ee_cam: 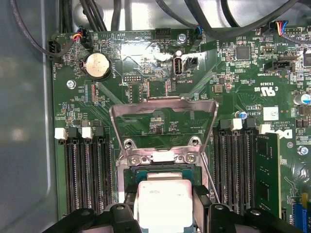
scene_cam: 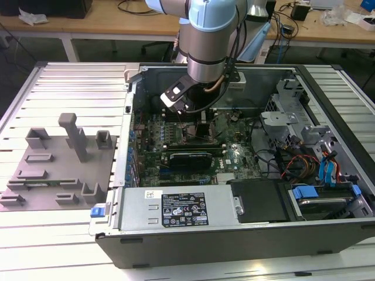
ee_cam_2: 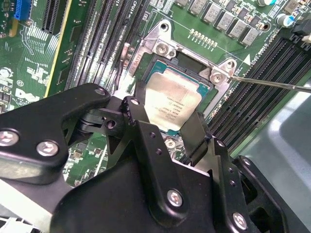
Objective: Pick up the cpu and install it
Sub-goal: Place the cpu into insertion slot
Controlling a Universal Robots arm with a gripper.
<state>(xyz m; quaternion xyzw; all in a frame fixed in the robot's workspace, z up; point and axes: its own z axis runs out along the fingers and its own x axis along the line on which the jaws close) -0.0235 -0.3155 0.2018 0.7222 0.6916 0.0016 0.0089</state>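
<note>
1. Second wrist view: the gripper, jaws narrowly apart, clamps the cpu by opposite edges.
2. Flat, square and silvery, it sits at the dark socket; the shiny metal bracket stands tilted up beside it.

The open computer case on the counter is seen whole in the exterior view. It is looked at from high up and a bit far off, down past the arm to the motherboard. The second wrist view is taken from very near, right behind the black hand, and is slanted across the board. The first wrist view is pointed almost straight down at the board. The cpu held in the hand and the metal socket frame by it are shared by both wrist views. In the exterior view that spot lies under the arm.
</note>
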